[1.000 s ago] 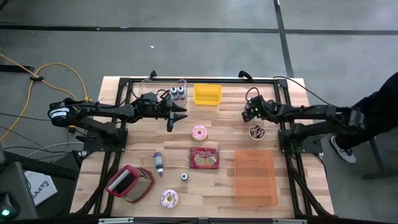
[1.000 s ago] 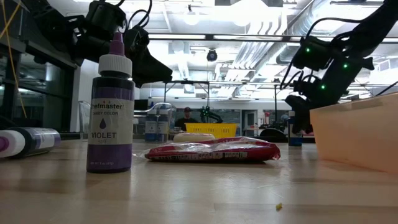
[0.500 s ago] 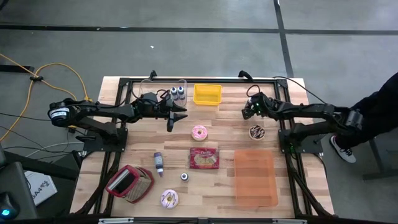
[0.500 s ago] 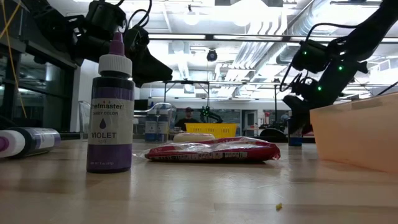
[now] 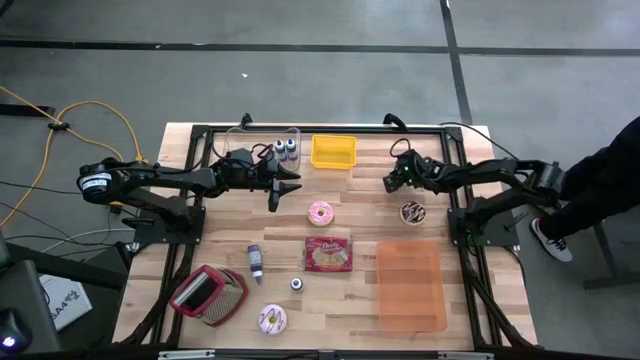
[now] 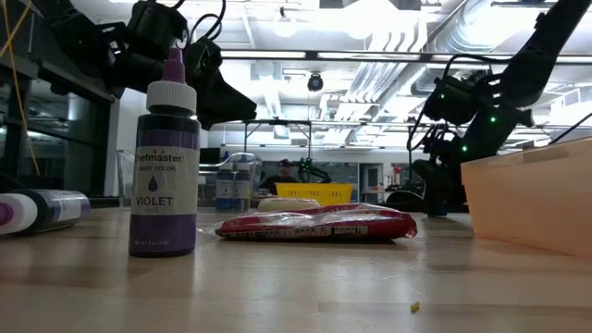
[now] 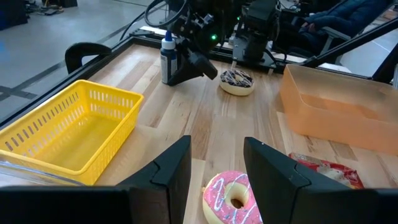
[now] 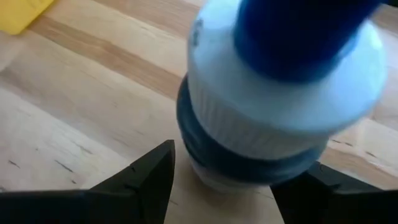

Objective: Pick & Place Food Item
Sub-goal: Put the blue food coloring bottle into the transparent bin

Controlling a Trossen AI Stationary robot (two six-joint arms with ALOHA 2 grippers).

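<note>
A pink-iced donut lies flat on the table's middle, also in the left wrist view. My left gripper hovers open just to its far left, with nothing between its fingers. A chocolate donut lies at the right. Beside it stands a small blue-capped bottle, upright on its base. My right gripper slants down over it, open. Its fingers stand on either side of the bottle's body, apart from it.
A yellow basket sits at the far edge and an orange bin at the near right. A red snack packet, a violet bottle, another donut and a red pouch lie nearer.
My right gripper has moved down and toward the table's left edge, closing in on the blue-capped bottle, and stays open. The left arm has kept still.
</note>
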